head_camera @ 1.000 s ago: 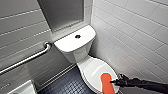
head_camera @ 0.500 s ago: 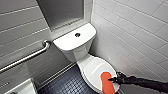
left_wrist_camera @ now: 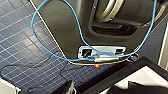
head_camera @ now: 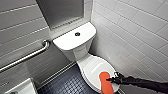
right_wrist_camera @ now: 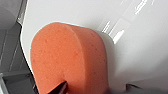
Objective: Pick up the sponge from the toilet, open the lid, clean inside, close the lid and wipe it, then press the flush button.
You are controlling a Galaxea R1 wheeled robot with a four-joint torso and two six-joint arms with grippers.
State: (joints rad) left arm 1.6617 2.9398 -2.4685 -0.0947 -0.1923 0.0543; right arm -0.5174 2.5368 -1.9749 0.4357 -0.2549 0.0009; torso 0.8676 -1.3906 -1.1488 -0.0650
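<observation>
Head view. The sponge point(head_camera: 105, 81), an orange oblong pad, is lying flat on the lid point(head_camera: 91, 67). It is sitting near the front rim, at about 5 o'clock of the oval, with its long axis running from 12 to 6 o'clock. The lid is lying shut over the bowl of the toilet point(head_camera: 75, 53). The right gripper point(head_camera: 111, 79) is touching the sponge at its 3 o'clock edge, and the black right arm point(head_camera: 142, 83) is reaching in from 3 o'clock of the scene. This gripper is spread, not clamped on the pad. At 11 o'clock of the lid the tank point(head_camera: 72, 41) is standing against the rear wall, carrying 1 dark round flush button point(head_camera: 77, 33) on its flat top. A metal grab bar point(head_camera: 27, 57) is running along the tiled wall at 9 o'clock of the tank. White wall tiles point(head_camera: 135, 30) are flanking the toilet at 3 o'clock, and the dark blue mosaic floor point(head_camera: 67, 85) is showing at 7 o'clock of the bowl.

Right wrist view. The sponge point(right_wrist_camera: 67, 57) is showing large and is resting on the glossy white lid point(right_wrist_camera: 80, 12), which is reflecting bright streaks.

Left wrist view. The left gripper point(left_wrist_camera: 98, 88) is hanging above the blue tiled floor point(left_wrist_camera: 20, 37), beside the robot's dark base point(left_wrist_camera: 72, 25), across which 1 blue cable point(left_wrist_camera: 32, 25) is looping. It is spread too.
</observation>
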